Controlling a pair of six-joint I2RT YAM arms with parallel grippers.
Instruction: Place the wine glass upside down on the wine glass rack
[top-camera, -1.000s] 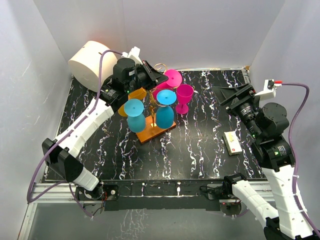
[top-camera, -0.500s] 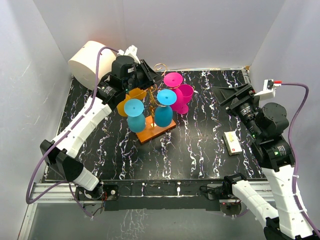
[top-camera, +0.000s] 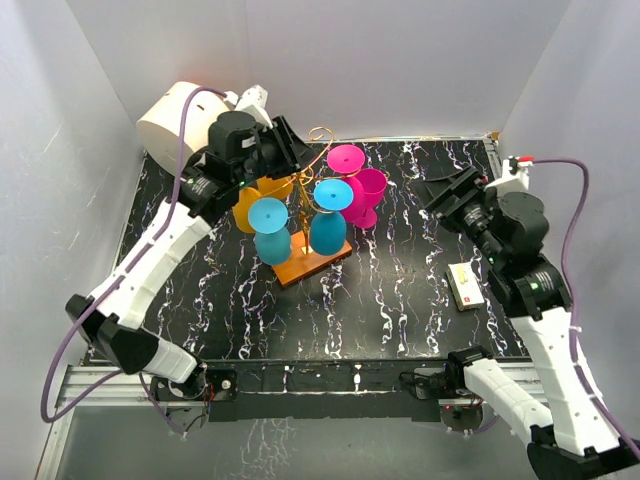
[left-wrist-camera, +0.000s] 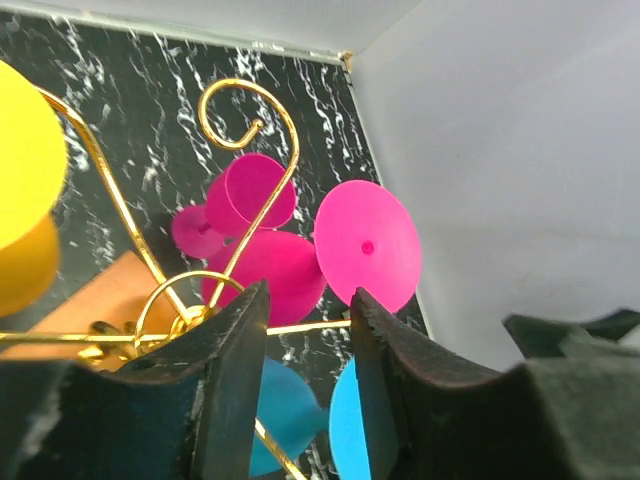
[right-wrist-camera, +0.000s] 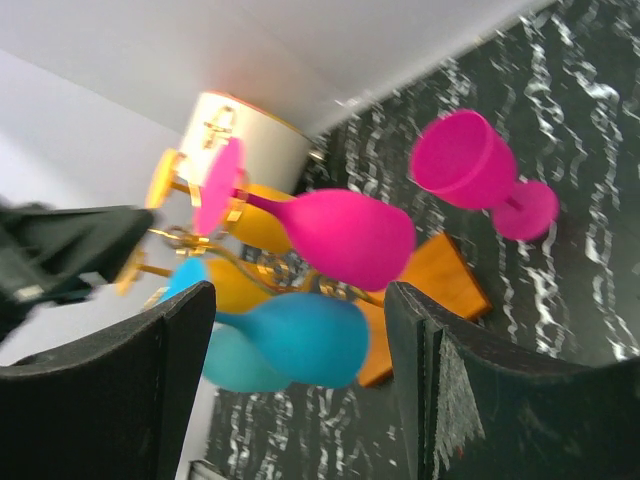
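The wine glass rack (top-camera: 318, 150), gold wire on an orange-brown wooden base (top-camera: 305, 265), holds several glasses upside down: two cyan (top-camera: 330, 228), two yellow ones (top-camera: 252, 205) and a magenta one (top-camera: 346, 160). Another magenta wine glass (top-camera: 368, 192) stands upright on the table just right of the rack; it also shows in the right wrist view (right-wrist-camera: 465, 160) and the left wrist view (left-wrist-camera: 258, 190). My left gripper (top-camera: 292, 148) is open and empty, above the rack's back left; the gold scroll (left-wrist-camera: 240, 110) is beyond its jaws. My right gripper (top-camera: 447, 192) is open and empty, right of the upright glass.
A large white cylinder (top-camera: 178, 122) lies at the back left corner. A small white and yellow box (top-camera: 465, 285) lies on the black marbled table (top-camera: 400, 300) near my right arm. Grey walls close in on three sides.
My left gripper has drawn back and to the left, away from the hanging magenta glass. My right arm has come down a little.
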